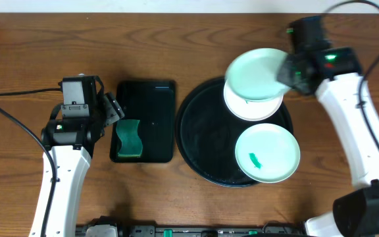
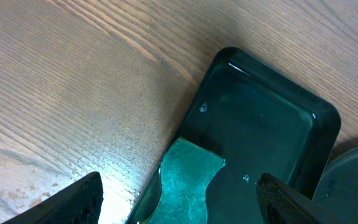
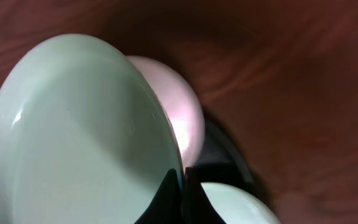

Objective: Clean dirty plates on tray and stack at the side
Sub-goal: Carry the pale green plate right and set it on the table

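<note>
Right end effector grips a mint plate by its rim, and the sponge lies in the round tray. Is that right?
No. The overhead view shows the sponge in the rectangular tray, not the round tray. The right end effector does grip a mint plate by its rim.

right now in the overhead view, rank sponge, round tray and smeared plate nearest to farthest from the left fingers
1. sponge, just beside the left fingers
2. round tray, centre
3. smeared plate, tray's right side

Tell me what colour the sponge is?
The sponge is green, seen best in the overhead view.
</note>
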`<state>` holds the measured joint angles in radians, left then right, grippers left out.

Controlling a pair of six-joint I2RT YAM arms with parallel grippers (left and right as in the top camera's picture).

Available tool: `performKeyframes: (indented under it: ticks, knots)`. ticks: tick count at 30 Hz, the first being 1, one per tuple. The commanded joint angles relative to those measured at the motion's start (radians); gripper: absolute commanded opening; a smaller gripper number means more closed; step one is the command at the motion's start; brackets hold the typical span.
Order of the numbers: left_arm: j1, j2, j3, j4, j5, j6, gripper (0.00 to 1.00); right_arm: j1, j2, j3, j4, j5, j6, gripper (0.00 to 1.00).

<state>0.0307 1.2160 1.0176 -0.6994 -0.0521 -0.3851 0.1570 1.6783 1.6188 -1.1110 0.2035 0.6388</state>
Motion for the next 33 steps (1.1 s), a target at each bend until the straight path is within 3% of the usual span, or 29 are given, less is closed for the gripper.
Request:
performKeyframes:
  ticks: [1, 14, 33]
  knots:
    - [-0.002, 0.0, 0.017, 0.0, -0.013, -0.001, 0.79, -0.1, -0.011, 0.002, -0.03, -0.014, -0.04, 0.01]
    - [-0.002, 0.0, 0.017, 0.0, -0.013, -0.001, 0.8, -0.401, -0.008, -0.089, -0.105, 0.007, -0.142, 0.01]
    - [-0.002, 0.0, 0.017, 0.0, -0.013, -0.001, 0.79, -0.577, -0.008, -0.551, 0.358, -0.003, -0.12, 0.01]
